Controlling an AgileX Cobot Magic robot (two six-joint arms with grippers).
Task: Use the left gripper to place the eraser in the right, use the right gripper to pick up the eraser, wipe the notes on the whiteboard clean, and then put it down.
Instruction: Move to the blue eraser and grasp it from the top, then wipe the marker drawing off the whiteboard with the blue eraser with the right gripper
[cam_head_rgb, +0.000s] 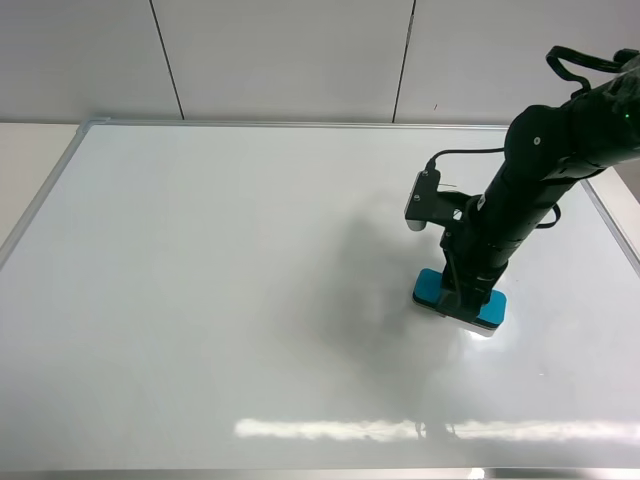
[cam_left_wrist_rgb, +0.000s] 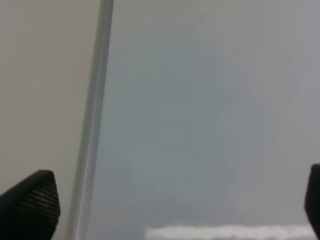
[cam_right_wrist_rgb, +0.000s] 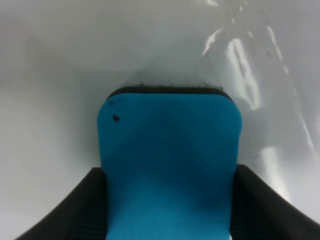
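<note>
The teal-blue eraser (cam_head_rgb: 431, 286) lies flat on the whiteboard (cam_head_rgb: 220, 280), right of the middle. My right gripper (cam_head_rgb: 468, 292) comes straight down on it and is shut on it. In the right wrist view the black fingers (cam_right_wrist_rgb: 75, 210) press both long sides of the eraser (cam_right_wrist_rgb: 167, 150), whose white base rests on the board. No marker notes show on the board; the arm hides a patch behind the eraser. My left gripper (cam_left_wrist_rgb: 170, 212) is out of the high view. Its fingertips (cam_left_wrist_rgb: 30, 205) stand wide apart and empty above the board's silver frame (cam_left_wrist_rgb: 95, 125).
The right arm (cam_head_rgb: 540, 170), with its silver-grey box (cam_head_rgb: 424, 200) and cables, leans in from the upper right. The grey panelled wall (cam_head_rgb: 290, 55) stands behind the board. A beige tabletop (cam_head_rgb: 25, 160) shows left of the frame.
</note>
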